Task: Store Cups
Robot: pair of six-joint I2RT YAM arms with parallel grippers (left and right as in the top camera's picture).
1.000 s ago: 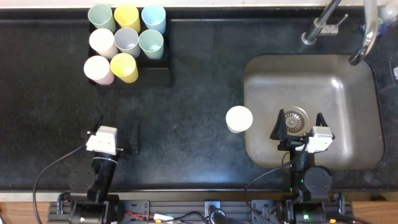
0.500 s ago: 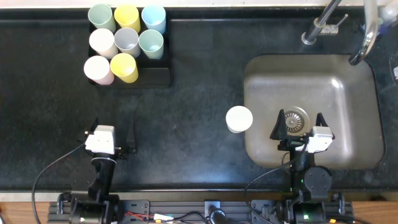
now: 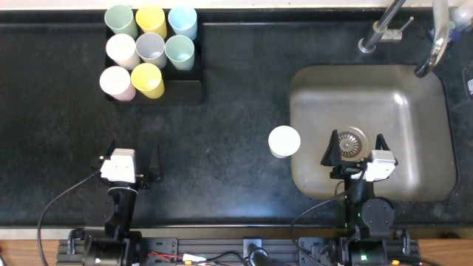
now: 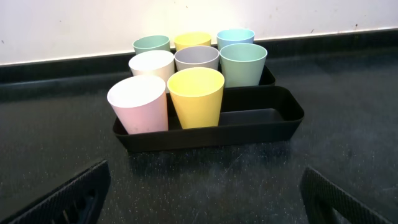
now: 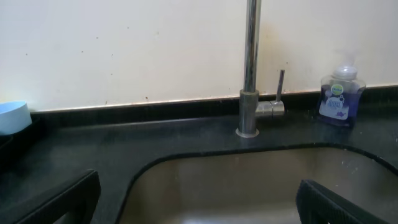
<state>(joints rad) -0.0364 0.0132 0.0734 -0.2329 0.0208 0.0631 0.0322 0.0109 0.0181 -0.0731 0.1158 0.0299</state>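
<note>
The loose white cup point(image 3: 284, 141) stands on the dark counter point(image 3: 236, 170), just beside the sink point(image 3: 414, 111) rim and well apart from the black tray point(image 3: 188, 91). A clumsy approach could tip it into the basin. Setting it down off-centre in the tray's one free corner could knock the yellow cup point(image 3: 147, 80) beside that spot.

Both the left gripper point(image 3: 134, 157) and the right gripper point(image 3: 355, 148) are spread wide and hold nothing.

The top view shows the loose cup. The left wrist view shows the free corner of the tray point(image 4: 261, 118) from the side. The right wrist view adds the faucet point(image 5: 250, 74) and the soap bottle point(image 5: 339, 99).
</note>
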